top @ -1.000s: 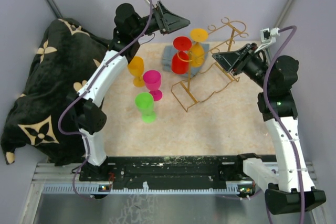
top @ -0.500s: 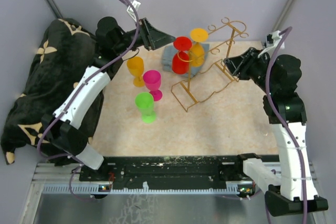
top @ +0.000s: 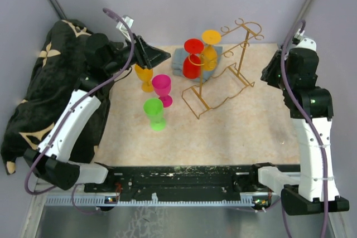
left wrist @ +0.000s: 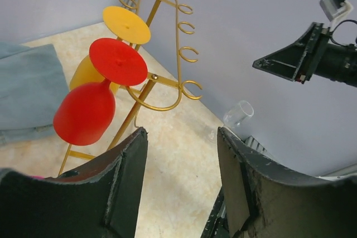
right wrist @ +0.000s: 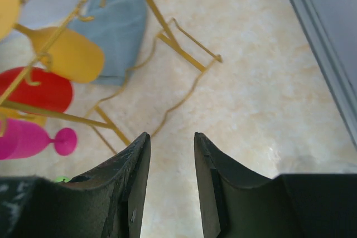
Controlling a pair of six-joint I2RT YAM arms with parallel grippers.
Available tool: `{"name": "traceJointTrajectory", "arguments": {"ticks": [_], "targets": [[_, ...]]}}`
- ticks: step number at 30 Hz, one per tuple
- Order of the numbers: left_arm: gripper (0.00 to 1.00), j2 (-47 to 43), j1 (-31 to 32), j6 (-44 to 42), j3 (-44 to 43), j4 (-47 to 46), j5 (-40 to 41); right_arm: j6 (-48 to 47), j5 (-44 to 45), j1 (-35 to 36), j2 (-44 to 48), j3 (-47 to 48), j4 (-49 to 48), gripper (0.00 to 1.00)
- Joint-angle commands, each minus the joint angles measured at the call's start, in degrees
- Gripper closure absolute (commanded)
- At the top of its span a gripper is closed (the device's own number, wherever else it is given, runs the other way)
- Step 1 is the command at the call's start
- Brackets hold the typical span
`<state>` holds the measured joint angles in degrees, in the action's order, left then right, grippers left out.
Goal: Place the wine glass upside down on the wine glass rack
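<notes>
While the red plastic wine glass (left wrist: 83, 112) hangs inverted on the thin gold wire rack (left wrist: 152, 77), only overhead shows the black patterned cloth (top: 33, 98); left gripper (left wrist: 181, 137) and right gripper (right wrist: 172, 137) gape, empty.

The top camera sits above and behind my bases, looking down on the whole table (top: 251, 129), both arms and the rack (top: 242, 61). My left wrist camera looks out between my left fingers (left wrist: 125, 188), across the rack's top loops from near. My right wrist camera looks down between my right fingers (right wrist: 114, 193) at the rack's base. All three share the rack.
</notes>
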<state>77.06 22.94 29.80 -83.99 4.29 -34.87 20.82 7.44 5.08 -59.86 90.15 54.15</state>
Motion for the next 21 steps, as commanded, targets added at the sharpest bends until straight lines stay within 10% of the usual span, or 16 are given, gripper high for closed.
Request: {"name": "traceJointTrajectory", "arguments": {"ticks": [1, 21], "targets": [[0.40, -2.5, -0.6, -1.8, 4.7, -1.1, 0.3, -1.4, 11.1, 0.1, -1.7, 1.0, 8.3, 0.62], [0.41, -0.4, -0.5, 4.7, 8.3, -6.5, -2.9, 0.9, 10.2, -14.6, -3.7, -12.8, 3.8, 0.62]]}}
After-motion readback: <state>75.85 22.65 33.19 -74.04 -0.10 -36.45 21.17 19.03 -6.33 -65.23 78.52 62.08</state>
